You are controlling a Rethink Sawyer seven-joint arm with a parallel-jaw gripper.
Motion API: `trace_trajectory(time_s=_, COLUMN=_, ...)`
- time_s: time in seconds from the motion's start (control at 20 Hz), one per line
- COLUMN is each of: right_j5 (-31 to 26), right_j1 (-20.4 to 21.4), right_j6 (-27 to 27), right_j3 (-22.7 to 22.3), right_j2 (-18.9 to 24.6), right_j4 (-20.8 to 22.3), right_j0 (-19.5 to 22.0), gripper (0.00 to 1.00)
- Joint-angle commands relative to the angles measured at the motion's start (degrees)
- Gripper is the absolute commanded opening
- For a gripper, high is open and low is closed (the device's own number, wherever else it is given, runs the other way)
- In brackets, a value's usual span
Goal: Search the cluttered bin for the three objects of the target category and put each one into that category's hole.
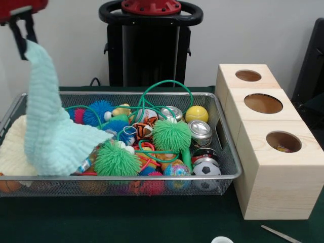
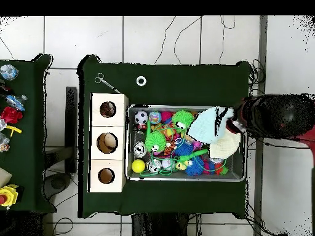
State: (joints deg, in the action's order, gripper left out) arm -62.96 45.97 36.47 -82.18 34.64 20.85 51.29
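The mint cloth [image 1: 53, 126] hangs straight down from my pincer [image 1: 23, 31], which is clamped on its top corner, long axis near vertical, its lower end draped over the toys at the wire bin's [image 1: 225, 152] end. The wooden hole box [image 1: 268, 136] stands close by, beyond the bin's opposite end on the bench [image 1: 152, 217].

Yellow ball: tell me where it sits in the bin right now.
In the front view the smooth yellow ball lies at the wire mesh bin's far right corner, beside the light wooden box with three round holes, just behind a shiny silver tin.
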Motion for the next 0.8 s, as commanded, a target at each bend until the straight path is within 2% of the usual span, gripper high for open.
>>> trace_trajectory(time_s=0.05, right_j5=8.9, right_j1=-3.0, right_j6=22.2, right_j3=-8.1, right_j2=-1.6, right_j4=-6.4, right_j0=-7.3, gripper=0.0)
trace_trajectory(time_s=0.3, right_j5=13.9, right_j1=-3.6, right_j6=19.3, right_j3=-10.1, right_j2=-2.8, right_j4=-9.4, right_j0=-7.0, gripper=0.0)
trace_trajectory(time_s=0.8, right_j5=15.8, right_j1=-4.7, right_j6=15.8, right_j3=-10.7, right_j2=-4.1, right_j4=-12.5, right_j0=-6.1, gripper=0.0)
